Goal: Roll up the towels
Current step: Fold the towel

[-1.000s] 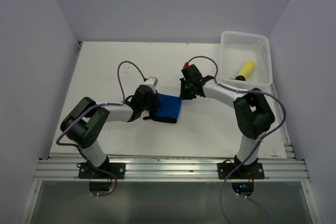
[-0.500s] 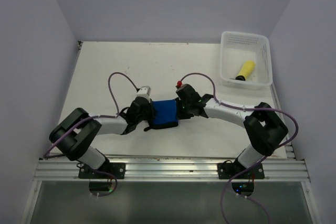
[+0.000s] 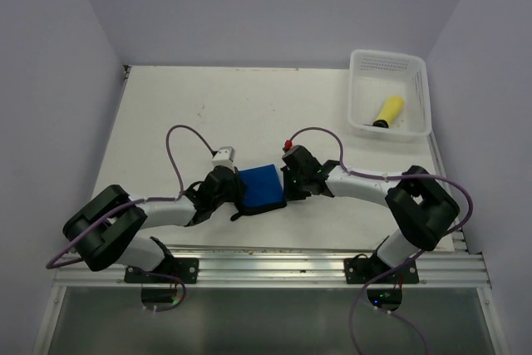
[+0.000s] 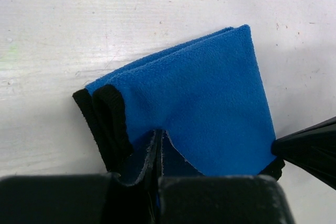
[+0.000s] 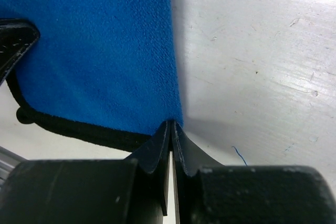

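Blue towel (image 4: 199,114) folded on table (image 3: 208,106); left hand (image 4: 159,140), right hand (image 5: 170,127) each pinching its edge

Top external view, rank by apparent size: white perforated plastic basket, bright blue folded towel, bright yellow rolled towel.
1. white perforated plastic basket
2. bright blue folded towel
3. bright yellow rolled towel, lying inside the basket

Both arms lie low, reaching forward, with the wrists turned in to face each other. Left gripper (image 4: 159,148): jaws pressed together, a fold of the blue towel (image 4: 205,103) pinched between the tips. Right gripper (image 5: 171,129): jaws closed, towel edge caught at the very fingertips. Its dark tip shows just right of the left fingers.
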